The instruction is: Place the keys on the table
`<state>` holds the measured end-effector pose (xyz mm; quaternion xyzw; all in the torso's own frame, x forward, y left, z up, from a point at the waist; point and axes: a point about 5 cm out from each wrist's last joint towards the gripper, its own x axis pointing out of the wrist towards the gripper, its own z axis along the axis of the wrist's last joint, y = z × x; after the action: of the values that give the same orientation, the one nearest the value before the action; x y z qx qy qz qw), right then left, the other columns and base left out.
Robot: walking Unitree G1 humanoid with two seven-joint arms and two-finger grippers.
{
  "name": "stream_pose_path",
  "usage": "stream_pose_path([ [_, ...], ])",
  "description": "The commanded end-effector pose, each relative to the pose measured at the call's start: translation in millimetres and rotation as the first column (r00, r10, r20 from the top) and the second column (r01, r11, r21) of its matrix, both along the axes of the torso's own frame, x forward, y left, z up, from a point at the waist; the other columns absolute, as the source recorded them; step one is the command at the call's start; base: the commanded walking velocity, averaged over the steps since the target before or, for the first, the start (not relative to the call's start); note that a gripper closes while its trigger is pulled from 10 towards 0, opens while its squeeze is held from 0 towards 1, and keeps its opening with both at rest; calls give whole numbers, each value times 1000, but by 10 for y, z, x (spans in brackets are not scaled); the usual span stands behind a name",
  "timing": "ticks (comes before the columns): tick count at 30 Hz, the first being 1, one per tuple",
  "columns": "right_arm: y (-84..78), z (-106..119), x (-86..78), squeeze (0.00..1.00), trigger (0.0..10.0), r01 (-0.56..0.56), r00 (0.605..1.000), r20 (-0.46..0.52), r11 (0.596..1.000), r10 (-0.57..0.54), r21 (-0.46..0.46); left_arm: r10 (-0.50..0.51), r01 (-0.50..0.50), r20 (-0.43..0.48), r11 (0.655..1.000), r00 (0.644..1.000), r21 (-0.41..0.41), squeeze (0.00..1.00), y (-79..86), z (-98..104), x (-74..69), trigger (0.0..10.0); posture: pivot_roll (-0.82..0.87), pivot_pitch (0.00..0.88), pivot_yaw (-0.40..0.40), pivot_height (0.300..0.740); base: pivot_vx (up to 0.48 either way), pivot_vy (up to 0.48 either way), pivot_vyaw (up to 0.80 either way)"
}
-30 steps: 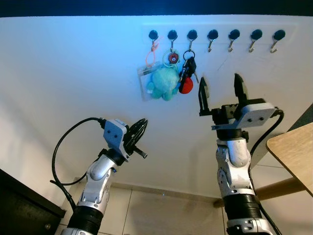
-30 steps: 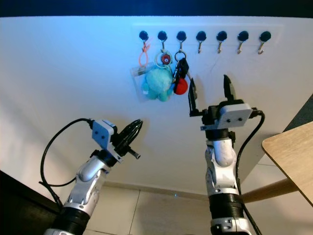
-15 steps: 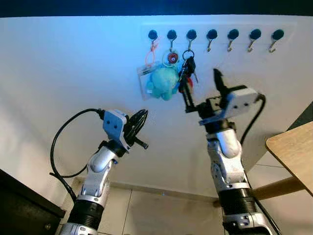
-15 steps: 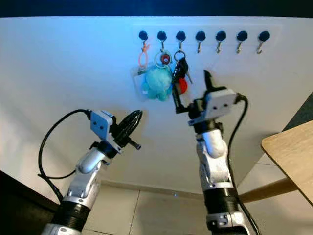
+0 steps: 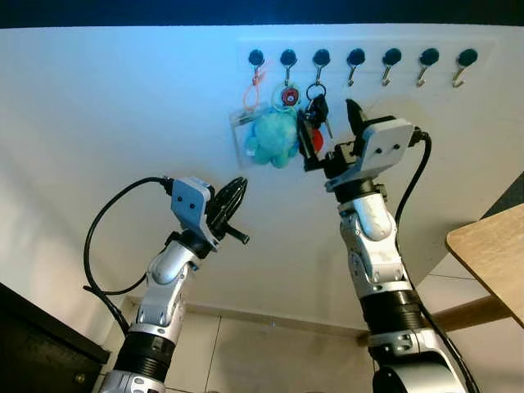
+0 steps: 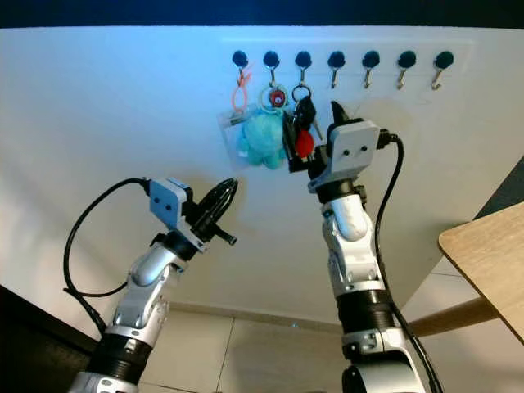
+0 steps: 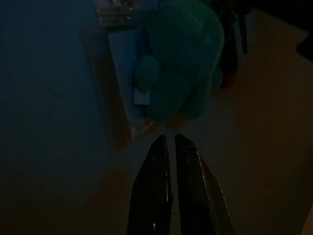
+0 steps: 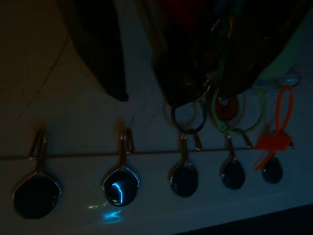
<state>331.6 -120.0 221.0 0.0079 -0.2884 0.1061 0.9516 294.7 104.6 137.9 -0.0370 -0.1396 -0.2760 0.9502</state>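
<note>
Task standing at early stage: keys [image 5: 314, 115] hanging on third hook of wall hook rail [image 5: 426, 57], beside teal plush [image 5: 273, 137]; unhooking and carrying to desk [image 5: 491, 254] remaining. Right tool [image 5: 327, 135] reaching at keys, fingers spread wide around bunch, not yet clamping. Left tool [image 7: 168, 161] pointing at plush, fingers nearly together, holding nothing. Versus earlier frame: right tool rising and closing in on keys.

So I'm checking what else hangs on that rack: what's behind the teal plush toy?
Behind the teal plush toy hangs a clear badge holder, its edge showing on the robot's left, on an orange loop. The plush covers the rest, so any card inside cannot be read.
</note>
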Motion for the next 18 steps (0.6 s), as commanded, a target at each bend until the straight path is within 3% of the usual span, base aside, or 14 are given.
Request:
stream_pose_path([
  [1,16,-18,37,0,1255,2,1000,-28,1000,-3,-16,0,1,11,1000,1000,-31,0,-40,68,-1,10000,-4,11,61,740,0,0,0],
  [2,16,-18,37,0,1255,2,1000,-28,1000,-3,-16,0,1,11,1000,1000,-31,0,-40,68,-1,10000,-4,11,61,740,0,0,0],
  [3,33,-20,44,0,10000,3,999,-32,999,-4,-38,-6,7,12,999,1000,-36,0,-53,81,-7,10000,-5,13,60,740,0,0,0],
  [9,51,-8,61,0,10000,14,999,-29,995,-17,-100,-69,69,-2,993,998,-95,0,-114,150,-26,10000,-10,10,60,740,0,0,0],
  [14,43,3,74,0,10000,27,999,-28,993,-31,-116,-126,126,6,987,992,-105,0,-162,196,-47,10000,-11,9,61,740,0,0,0],
  [18,27,25,112,0,10000,40,998,-37,990,-45,-132,-223,227,50,971,974,-82,0,-293,333,-97,10000,-10,6,63,740,0,0,0],
])
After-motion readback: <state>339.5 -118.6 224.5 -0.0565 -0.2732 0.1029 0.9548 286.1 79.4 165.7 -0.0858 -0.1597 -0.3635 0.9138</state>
